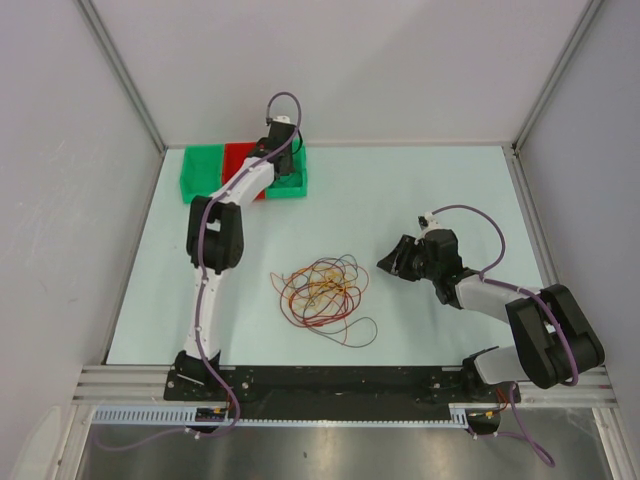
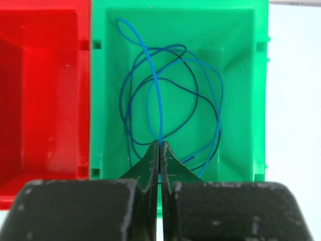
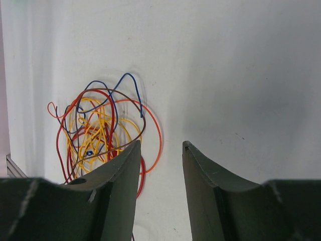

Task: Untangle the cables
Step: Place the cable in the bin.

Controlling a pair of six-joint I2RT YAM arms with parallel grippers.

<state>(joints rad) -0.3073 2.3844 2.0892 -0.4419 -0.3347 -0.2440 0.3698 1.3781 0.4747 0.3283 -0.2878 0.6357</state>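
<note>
White is your table, and at its far side a red bin sits right beside a green bin that holds loose loops of cables, blue and dark. Your left gripper is squeezed closed on one blue cable there. The rest lie in a red, orange and yellow pile mid-table, near your right gripper, whose jaws stand apart, holding nothing.

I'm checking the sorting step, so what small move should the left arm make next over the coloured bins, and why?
Probably open the left gripper to let go. Its jaws are pinched shut on a thin blue wire whose length loops down inside the green plastic bin, where other thin wires in blue and a dark colour lie coiled.
</note>
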